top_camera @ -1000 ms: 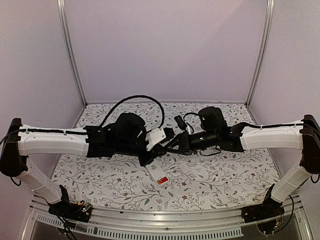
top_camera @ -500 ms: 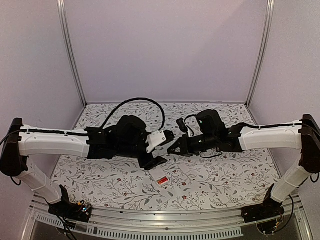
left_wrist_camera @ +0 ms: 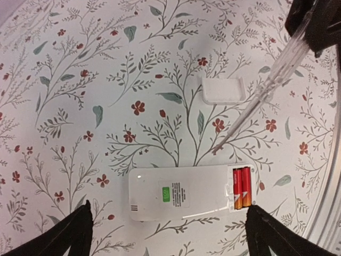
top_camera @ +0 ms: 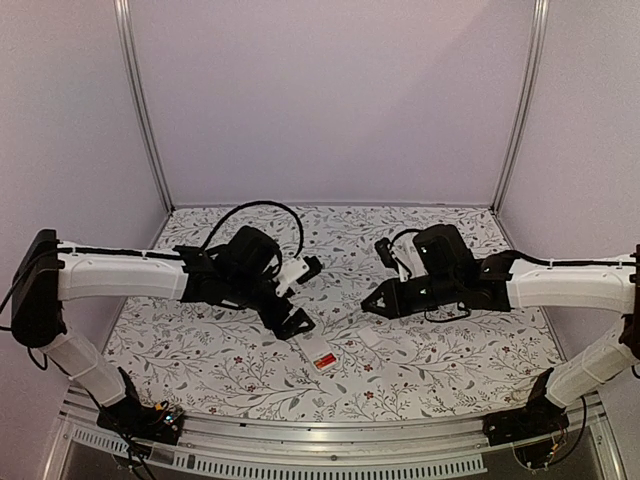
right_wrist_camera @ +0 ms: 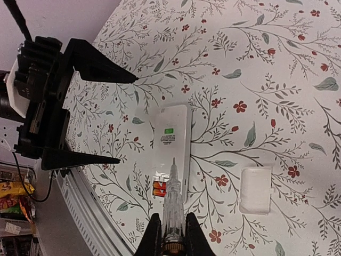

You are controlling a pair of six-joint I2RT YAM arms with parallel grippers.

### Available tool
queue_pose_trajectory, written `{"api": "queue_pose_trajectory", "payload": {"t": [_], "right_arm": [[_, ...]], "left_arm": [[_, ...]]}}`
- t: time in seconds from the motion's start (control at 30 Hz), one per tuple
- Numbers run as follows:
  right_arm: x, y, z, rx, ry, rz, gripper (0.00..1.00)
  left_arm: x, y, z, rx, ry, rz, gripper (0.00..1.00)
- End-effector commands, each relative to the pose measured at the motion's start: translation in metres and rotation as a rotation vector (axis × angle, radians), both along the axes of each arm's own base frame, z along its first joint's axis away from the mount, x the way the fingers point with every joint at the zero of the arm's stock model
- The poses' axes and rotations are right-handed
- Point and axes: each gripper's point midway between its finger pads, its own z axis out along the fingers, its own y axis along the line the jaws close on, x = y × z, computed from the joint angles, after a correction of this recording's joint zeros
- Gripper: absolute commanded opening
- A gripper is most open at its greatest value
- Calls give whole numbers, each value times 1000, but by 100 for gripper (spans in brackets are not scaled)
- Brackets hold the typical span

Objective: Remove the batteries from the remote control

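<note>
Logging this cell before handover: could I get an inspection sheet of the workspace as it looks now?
Surface: flowered cloth, flat.
Job's things: white remote lying back up, compartment open, two red batteries inside; its cover lies apart on the cloth.
Clutter: nothing seen.
Grippers: left gripper, fingers open, empty, above the remote; right gripper, fingers shut on a clear pointed tool.
Cables: black cable loops over the left wrist.
Surroundings: plain walls, metal posts.

Left gripper (top_camera: 303,294) now wide, off remote (left_wrist_camera: 184,198)
</note>
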Motion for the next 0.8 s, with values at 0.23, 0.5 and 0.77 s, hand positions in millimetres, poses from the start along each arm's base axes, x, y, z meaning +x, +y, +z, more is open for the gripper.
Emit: {"api": "queue_pose_trajectory", "payload": {"t": [0.23,0.5,0.77], "right_arm": [[-20,-6,-14,-28,11,70,0],[-25,-2,-21,-38,33,100,0],[-29,-2,-29,-55,59,104,0]], "left_arm": [[-18,-12,-41,80,150,-48,100],[-13,-11,-62,159,140,-16,100],[-20,-17,-72,165,171,-38,100]]}}
